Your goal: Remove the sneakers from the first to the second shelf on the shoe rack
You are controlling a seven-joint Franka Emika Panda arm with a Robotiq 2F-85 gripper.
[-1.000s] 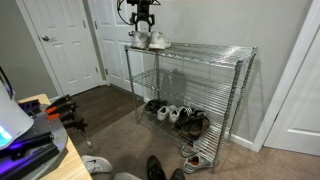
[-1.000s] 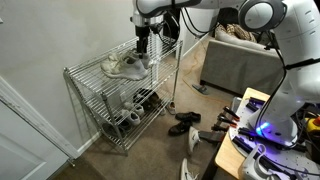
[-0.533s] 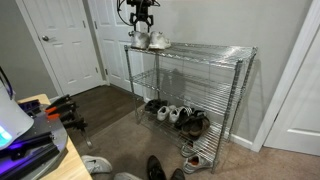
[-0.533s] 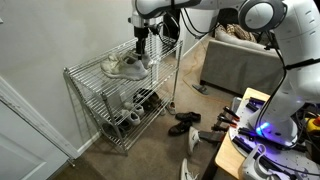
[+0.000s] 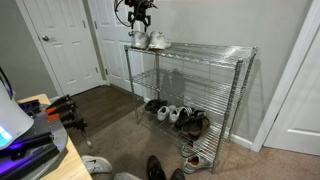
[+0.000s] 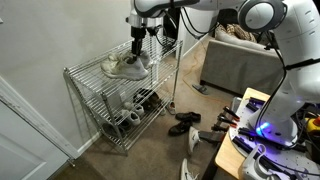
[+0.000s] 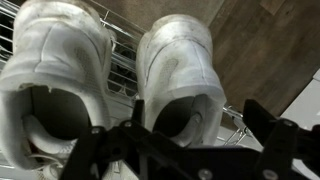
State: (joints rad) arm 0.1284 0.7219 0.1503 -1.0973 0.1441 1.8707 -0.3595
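sneakers, white low-top pair (image 5: 148,40), sit on topmost chrome wire grid tier (image 5: 205,50); black gripper (image 5: 139,23) hovers at their 12 o'clock, jaws spread.

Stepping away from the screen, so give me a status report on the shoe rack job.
Gripper open, above the white sneakers. Sneakers side by side on top tier, not gripped. Nothing seen in the way.

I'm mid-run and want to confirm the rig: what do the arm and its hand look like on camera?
The arm is glossy white, built of thick rounded segments with grey caps at the joints. The hand is black and blocky, ending in two dark, flat fingers. No markings are readable in these views.
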